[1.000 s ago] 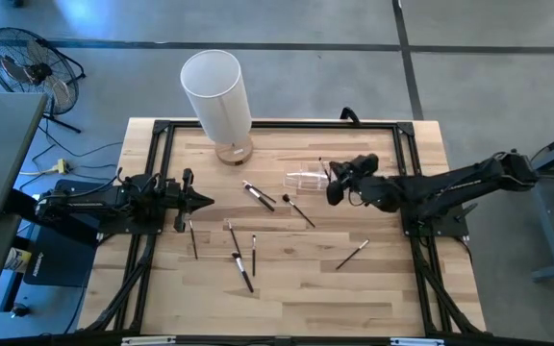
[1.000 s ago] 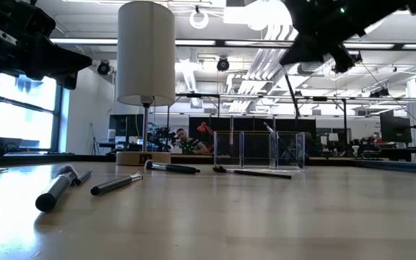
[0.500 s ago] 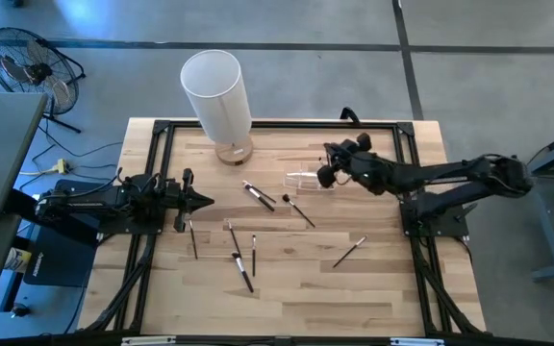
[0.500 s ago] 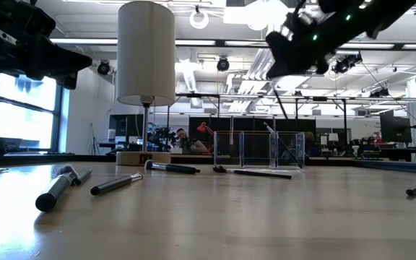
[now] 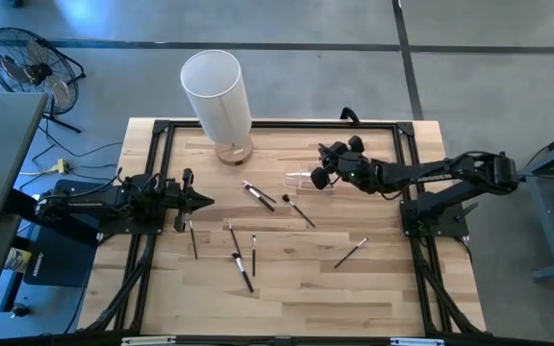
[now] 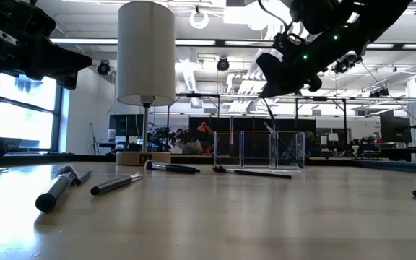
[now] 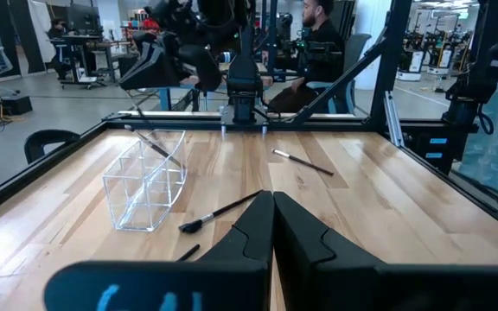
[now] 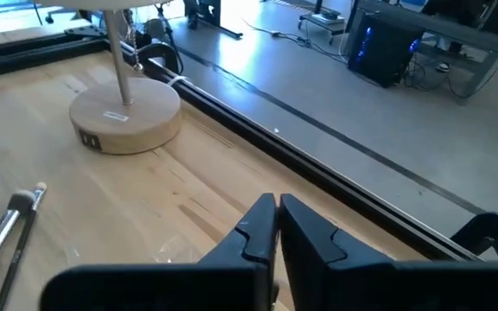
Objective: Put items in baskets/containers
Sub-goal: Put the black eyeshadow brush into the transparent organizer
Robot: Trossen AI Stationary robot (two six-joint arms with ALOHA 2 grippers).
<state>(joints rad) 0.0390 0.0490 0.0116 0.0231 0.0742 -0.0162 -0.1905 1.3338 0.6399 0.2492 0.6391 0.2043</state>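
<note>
The clear plastic holder (image 5: pixel 301 180) (image 6: pixel 258 149) (image 7: pixel 150 186) stands on the far middle of the table. My right gripper (image 5: pixel 320 177) (image 6: pixel 267 88) (image 8: pixel 275 226) hovers just above it, shut on a thin dark brush (image 6: pixel 269 108) (image 7: pixel 156 136). Another brush (image 6: pixel 279 144) leans inside the holder. Several more brushes lie flat on the wood (image 5: pixel 258 195) (image 5: pixel 298 210) (image 5: pixel 351 253) (image 5: pixel 241 267) (image 5: pixel 192 238). My left gripper (image 5: pixel 208 202) (image 7: pixel 272 203) waits, shut, near the table's left edge. My right gripper pinches the thin brush by its upper end (image 6: pixel 266 100) between the two fingers, coming from above and slanting in from the table's right. The brush hangs tilted below the fingers, clear of the table, its lower end (image 7: pixel 178 157) down at the holder's top.
A tall white cylinder lamp (image 5: pixel 217 94) (image 6: pixel 146 54) on a round wooden base (image 5: pixel 234 151) (image 8: pixel 125 121) stands left of the holder at the far edge. A black frame (image 5: pixel 277 125) borders the table. Bare wood lies along the near edge. People show in the room beyond.
My right gripper has carried the brush from right of the holder toward the table's left and far edge, coming down a little, and now hangs over the holder. The left arm has kept still.
</note>
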